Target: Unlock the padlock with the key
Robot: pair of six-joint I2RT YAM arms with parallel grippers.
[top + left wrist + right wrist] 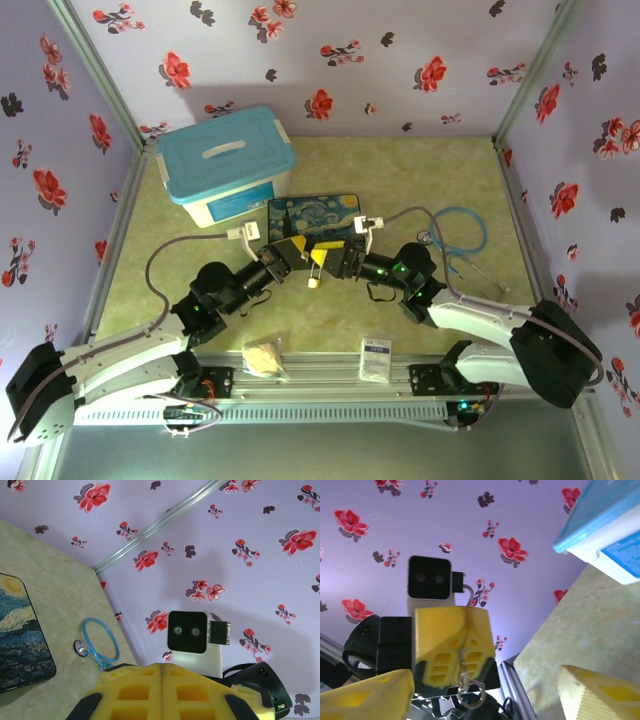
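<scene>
My left gripper (303, 250) meets my right gripper (332, 258) above the table's middle, in front of the Starry Night tin (315, 212). In the right wrist view the left gripper (468, 616) faces the camera with its yellow fingers (440, 640) pressed together on a thin metal sliver, the key (463, 661); a silver key ring (473, 698) hangs below it. The left wrist view shows those jaws (162, 672) closed flat. My right gripper (482, 682) stands open, its fingers (367, 695) wide on either side of the left one. The padlock is in view from the top.
A blue-lidded white box (228, 165) stands at the back left. A blue stethoscope (460, 235) lies at the right. A small padlock hangs under the grippers. A white packet (376, 358) and a crumpled wad (263, 357) lie near the front rail.
</scene>
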